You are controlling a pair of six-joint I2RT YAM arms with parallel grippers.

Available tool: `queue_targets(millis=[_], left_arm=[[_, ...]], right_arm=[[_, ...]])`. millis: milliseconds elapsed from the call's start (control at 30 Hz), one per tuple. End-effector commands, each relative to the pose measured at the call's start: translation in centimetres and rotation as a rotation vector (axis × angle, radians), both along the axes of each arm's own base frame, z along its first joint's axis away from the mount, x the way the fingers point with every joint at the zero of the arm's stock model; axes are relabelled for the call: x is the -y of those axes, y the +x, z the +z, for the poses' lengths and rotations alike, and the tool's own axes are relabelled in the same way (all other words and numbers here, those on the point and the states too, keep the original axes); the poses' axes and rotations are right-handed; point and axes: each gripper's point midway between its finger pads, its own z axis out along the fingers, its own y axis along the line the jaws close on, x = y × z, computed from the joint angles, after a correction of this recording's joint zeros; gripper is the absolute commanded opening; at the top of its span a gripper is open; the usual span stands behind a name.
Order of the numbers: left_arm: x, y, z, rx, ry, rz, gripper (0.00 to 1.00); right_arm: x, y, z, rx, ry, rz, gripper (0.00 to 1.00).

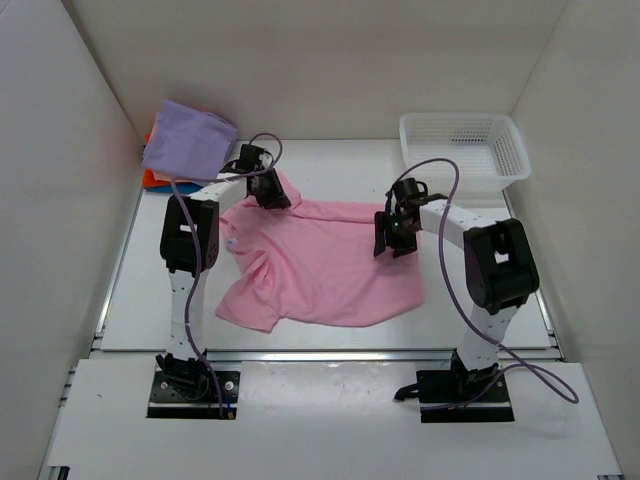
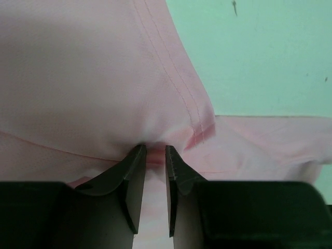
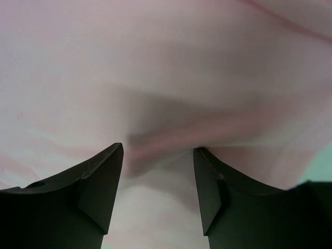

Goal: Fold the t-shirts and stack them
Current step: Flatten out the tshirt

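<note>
L gripper (image 2: 155,151) narrow, part open over pink t-shirt (image 1: 325,270) near stitched seam; R gripper (image 3: 158,150) jaws wide apart, cloth ridge btwn them, unclamped

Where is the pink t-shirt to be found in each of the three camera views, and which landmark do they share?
Top external: the pink t-shirt lies spread in the middle of the table.
Left wrist: it fills the left and lower parts.
Right wrist: it fills almost the whole picture.
Shared landmark: the bare table beside it.
</note>
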Motion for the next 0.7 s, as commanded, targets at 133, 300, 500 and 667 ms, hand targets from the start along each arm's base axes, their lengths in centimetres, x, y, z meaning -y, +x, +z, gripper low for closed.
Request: queue_targets(millis=[133, 300, 500, 667], left_arm=[[0.4, 1.4, 8.2, 0.168, -0.086, -0.035, 0.43], [0.0, -4.8, 14.4, 0.303, -0.141, -0.059, 0.46], [-4.5, -15.2, 11.3, 0.289, 0.075, -0.104, 0.50], [-8.8, -19.8, 7.9, 0.312, 0.214, -0.053, 0.55]], right_arm=[[2.9, 5.7, 4.2, 0.157, -0.139, 0.013, 0.56], [3.8, 3.7, 8.5, 0.251, -0.117, -0.025, 0.66], [8.0, -2.9, 6.9, 0.218, -0.054, -0.131, 0.70], [9.7, -6.3, 4.2, 0.198, -0.003, -0.191, 0.70]])
